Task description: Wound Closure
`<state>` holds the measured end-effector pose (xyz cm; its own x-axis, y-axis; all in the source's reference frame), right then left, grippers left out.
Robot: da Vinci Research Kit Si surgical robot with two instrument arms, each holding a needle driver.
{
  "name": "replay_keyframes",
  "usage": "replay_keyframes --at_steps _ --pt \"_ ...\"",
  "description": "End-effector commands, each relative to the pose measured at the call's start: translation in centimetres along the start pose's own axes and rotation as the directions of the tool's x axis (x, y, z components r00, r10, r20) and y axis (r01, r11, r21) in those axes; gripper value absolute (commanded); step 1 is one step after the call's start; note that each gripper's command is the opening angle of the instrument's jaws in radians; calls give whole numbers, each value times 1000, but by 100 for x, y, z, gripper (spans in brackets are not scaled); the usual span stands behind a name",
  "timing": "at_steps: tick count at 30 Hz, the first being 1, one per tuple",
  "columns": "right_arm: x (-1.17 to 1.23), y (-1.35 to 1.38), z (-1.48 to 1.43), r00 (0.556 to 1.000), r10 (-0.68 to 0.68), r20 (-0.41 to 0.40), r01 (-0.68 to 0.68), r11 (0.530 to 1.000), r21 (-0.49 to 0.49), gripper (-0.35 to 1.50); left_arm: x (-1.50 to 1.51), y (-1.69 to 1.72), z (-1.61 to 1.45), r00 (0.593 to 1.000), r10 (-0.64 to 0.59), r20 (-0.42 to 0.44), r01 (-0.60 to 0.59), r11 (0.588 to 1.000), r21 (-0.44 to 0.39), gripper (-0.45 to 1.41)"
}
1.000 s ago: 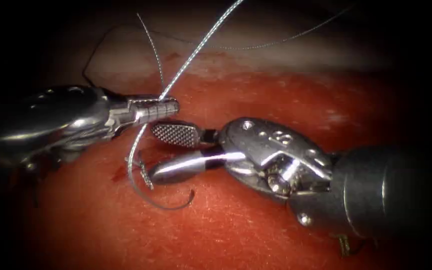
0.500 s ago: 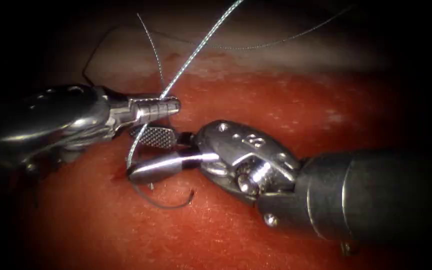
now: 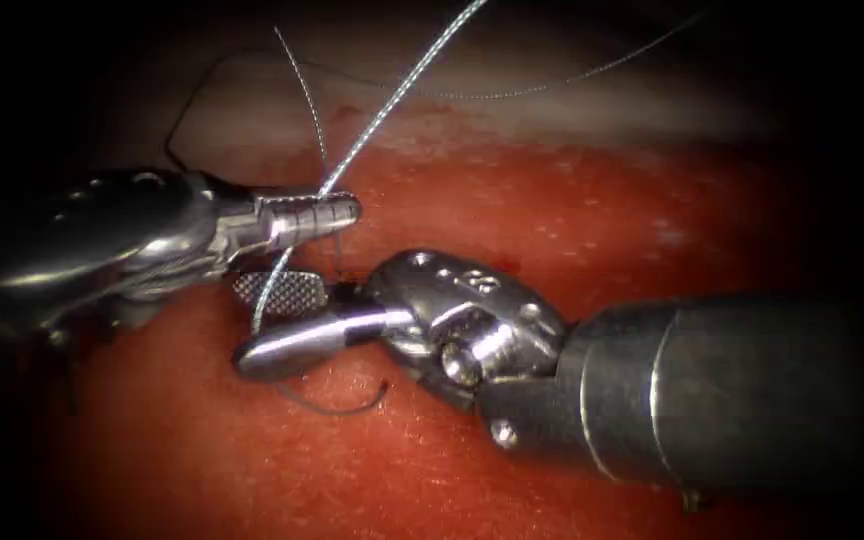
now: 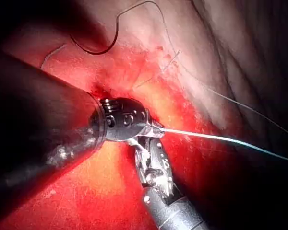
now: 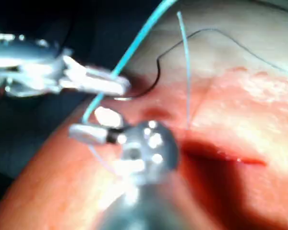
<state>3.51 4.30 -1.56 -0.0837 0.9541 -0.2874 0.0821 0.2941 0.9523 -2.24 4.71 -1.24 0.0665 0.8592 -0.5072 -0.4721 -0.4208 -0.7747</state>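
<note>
Jaws of the right tool stand apart, straddling the thread that runs toward one o'clock. We find the left tool clamped on that thread at twelve o'clock. The needle lies on the tissue at ten o'clock, unheld.

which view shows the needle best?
Endoscope: the needle lies on the tissue, its arc partly hidden behind the left tool. Left wrist view shows it as a small dark curve. Right wrist view: a clear dark curve by the left tool's tip.
</note>
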Motion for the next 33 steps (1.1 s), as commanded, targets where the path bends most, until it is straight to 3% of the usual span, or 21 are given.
replay_keyframes --at_steps 1,10,11,14,16,20,25,31,33 --pt "-6 2 4 1000 -22 -2 22 1000 -3 -35 -8 0 6 1000 -3 1 3 1000 -1 -35" --pt "-5 1 -1 999 -55 4 55 998 -19 -35 -9 1 6 999 33 1 -33 999 0 -35" --pt "-5 1 -2 999 -54 5 54 998 -23 -35 -8 1 7 999 44 0 -44 999 1 -27" --pt "-6 1 -6 998 -66 21 67 997 -30 -35 1 -3 15 998 62 -15 -61 997 39 45" --pt "-8 3 -8 997 -67 42 69 997 -42 -35 5 -6 21 995 95 -20 -94 995 45 68" --pt "-19 9 -11 992 -73 105 82 993 -81 -35 6 -5 27 995 100 -10 -99 994 53 78" --pt "-53 30 -12 961 -87 263 124 984 -129 -35 22 2 27 987 93 132 -98 995 36 75" --pt "-71 38 -6 924 -81 375 154 974 -169 -35 46 7 25 963 130 236 -145 988 46 72" --pt "-76 40 -1 914 -79 397 162 970 -179 -35 54 9 28 934 160 321 -185 981 51 72"
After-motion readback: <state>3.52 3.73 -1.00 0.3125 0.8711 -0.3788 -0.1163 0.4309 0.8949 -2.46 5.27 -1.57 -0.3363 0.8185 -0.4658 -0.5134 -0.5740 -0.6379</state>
